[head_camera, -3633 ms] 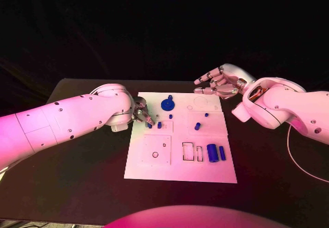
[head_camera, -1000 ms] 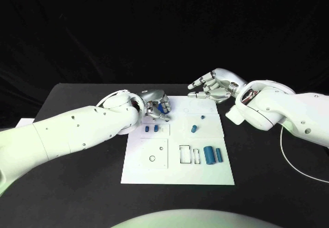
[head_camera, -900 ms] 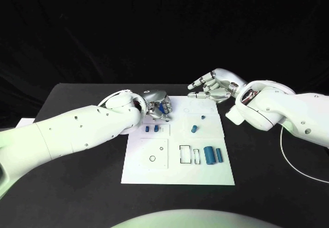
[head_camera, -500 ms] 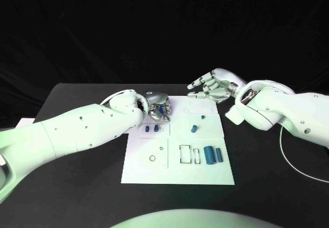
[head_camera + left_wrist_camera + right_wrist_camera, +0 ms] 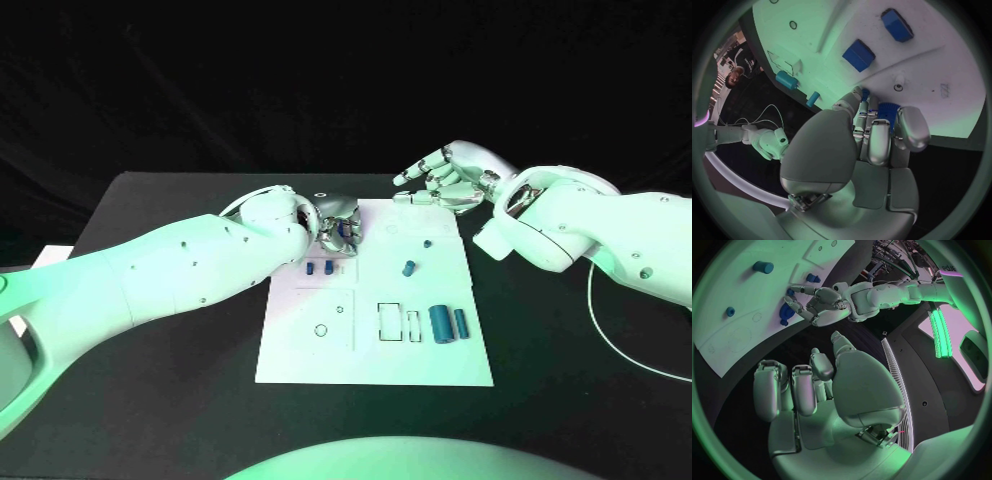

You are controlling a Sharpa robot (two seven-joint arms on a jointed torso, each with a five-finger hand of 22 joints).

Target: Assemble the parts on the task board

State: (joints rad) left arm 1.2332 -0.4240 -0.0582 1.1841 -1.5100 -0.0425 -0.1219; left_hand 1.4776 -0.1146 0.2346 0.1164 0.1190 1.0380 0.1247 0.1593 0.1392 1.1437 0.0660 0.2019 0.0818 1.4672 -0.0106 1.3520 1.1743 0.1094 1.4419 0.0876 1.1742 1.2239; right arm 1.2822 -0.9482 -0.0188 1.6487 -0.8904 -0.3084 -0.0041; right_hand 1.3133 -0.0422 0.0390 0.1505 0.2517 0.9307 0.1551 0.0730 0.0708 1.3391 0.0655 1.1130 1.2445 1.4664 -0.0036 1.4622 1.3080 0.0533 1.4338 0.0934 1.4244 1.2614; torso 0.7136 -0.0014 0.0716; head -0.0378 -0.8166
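Near edge of the task board (image 5: 375, 365): bare white, then a row of outlined recesses (image 5: 392, 322) with 2 blue cylinders (image 5: 450, 324) lying side by side just to their right. Middle of the board: 1 short blue piece (image 5: 410, 268) toward the right edge, 1 small peg (image 5: 428, 243) beyond it, and 2 blue blocks (image 5: 319, 267) close together near the left edge. Far left part of the board: left hand (image 5: 340, 230), fingers (image 5: 870, 142) curled down and fingertips at a small blue peg, with the blue round part (image 5: 786, 315) lying just beyond them. Change noted: 3.6 s ago this round part lay uncovered on the far part of the board and the left hand waited beside the board's left edge; the hand has since come in over the part. Judged meaning: the grasp is made or nearly made, so lifting the peg at the fingertips and carrying it to its seat comes next; every other part lies where it did. Far right corner of the board: right hand (image 5: 450, 182), raised above the corner, fingers loosely bent and apart, holding nothing, much where it was. Surface (image 5: 159, 400): black, matt, carrying the board at its middle; a thin white cable (image 5: 613, 330) crosses near its right edge. Room beyond the far edge: dark backdrop, nothing distinguishable.
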